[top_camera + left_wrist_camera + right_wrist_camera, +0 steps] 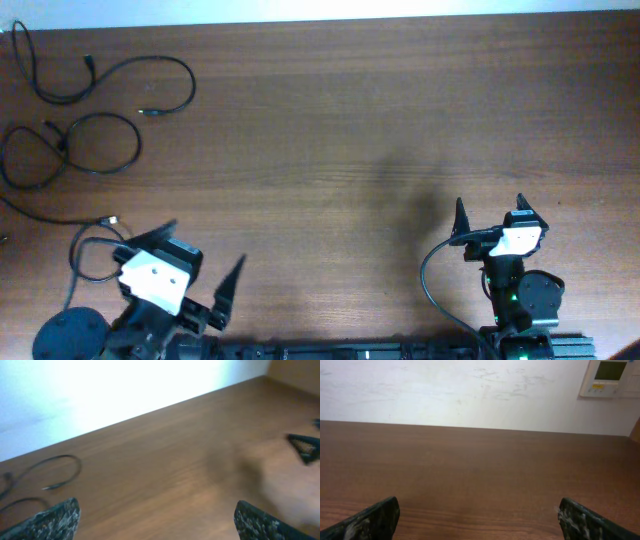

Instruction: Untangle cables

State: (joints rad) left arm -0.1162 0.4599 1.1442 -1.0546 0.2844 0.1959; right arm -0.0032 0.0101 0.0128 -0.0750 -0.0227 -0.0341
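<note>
Several thin black cables lie at the far left of the wooden table point(350, 130). One cable point(191, 82) curves in an open loop with small plug ends. A second cable point(138, 145) loops below it and trails toward the left edge. My left gripper point(195, 260) is open and empty near the front left, apart from the cables. In the left wrist view it point(157, 520) is open over bare wood, with a cable loop point(79, 466) ahead on the left. My right gripper point(490, 212) is open and empty at the front right, and in its wrist view point(480, 520) no cable shows.
A thicker black wire point(75, 262) belongs to the left arm, and another point(428, 275) to the right arm. The right gripper's fingertip point(302, 446) shows at the right edge of the left wrist view. A wall panel point(610, 377) hangs beyond the table's far edge.
</note>
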